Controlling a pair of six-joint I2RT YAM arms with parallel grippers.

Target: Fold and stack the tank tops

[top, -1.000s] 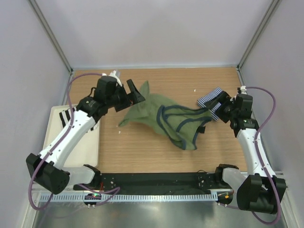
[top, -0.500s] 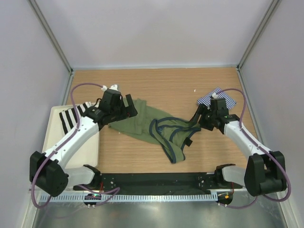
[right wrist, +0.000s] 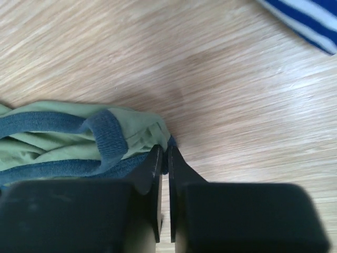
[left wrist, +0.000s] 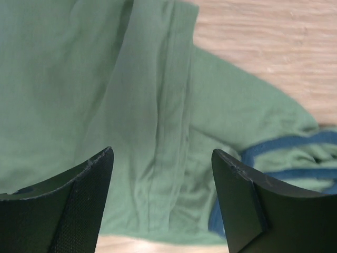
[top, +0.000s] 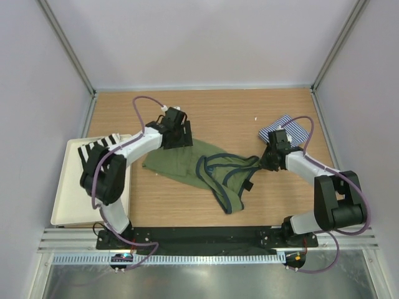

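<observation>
On the table (top: 218, 118), the olive tank top (top: 181, 163) lies crosswise; straps (top: 232, 163) point right.

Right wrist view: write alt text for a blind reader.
The right end effector is closed on the navy-trimmed edge of a crumpled olive green cloth tank top on a pale wooden table. A corner of blue-and-white striped cloth shows upper right.

Wooden table (top: 206, 106), olive tank top (top: 181, 163) spread mid-table, striped tank top (top: 298, 132) far right, white tray (top: 68, 199) left
</observation>
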